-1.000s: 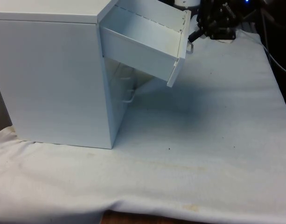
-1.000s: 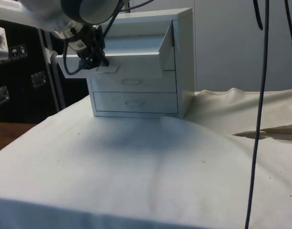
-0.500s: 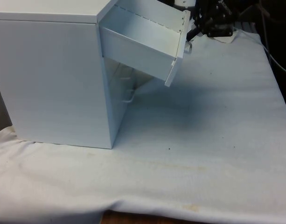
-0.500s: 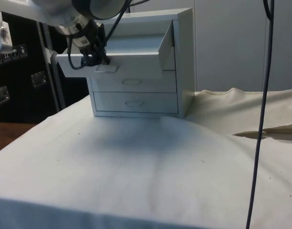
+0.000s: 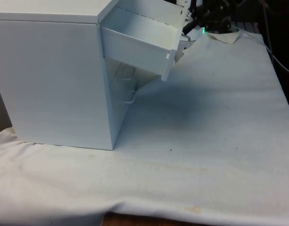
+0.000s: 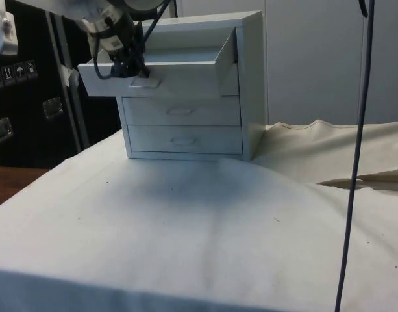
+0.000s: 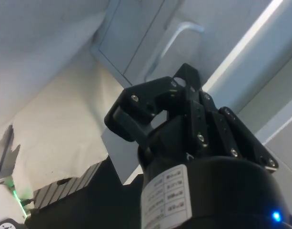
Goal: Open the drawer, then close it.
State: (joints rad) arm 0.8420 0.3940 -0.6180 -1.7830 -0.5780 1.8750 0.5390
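White cloth (image 5: 215,141) covers the table, dark cabinets at the side view's left, pale wall panels behind. Chest of drawers (image 5: 54,75) is white, sits at the front view's left with its plain side to that camera; in the side view (image 6: 244,84) its 3 drawer fronts face the camera.

Top drawer (image 5: 139,40) is pulled well out and sags, front panel tilted down, open tray visible from above in the front view. In the side view its front (image 6: 153,75) hangs forward over the 2 shut drawers (image 6: 182,127) below.

Arm comes in from high at the side view's left, wrist angled down toward the drawer front. Gripper (image 6: 130,65) is black, right at the top drawer's handle (image 6: 145,82), at the front panel's middle. Front view has the gripper (image 5: 194,26) just behind the drawer's front edge, near the far end of the table.

Wrist view: gripper (image 7: 184,90) pointed up at the drawer front, fingers close together, metal handle (image 7: 176,38) just past the tips. Can't tell if the fingers are clamped on the handle or just next to it.

Dark cable (image 6: 354,162) hangs down the side view's right.
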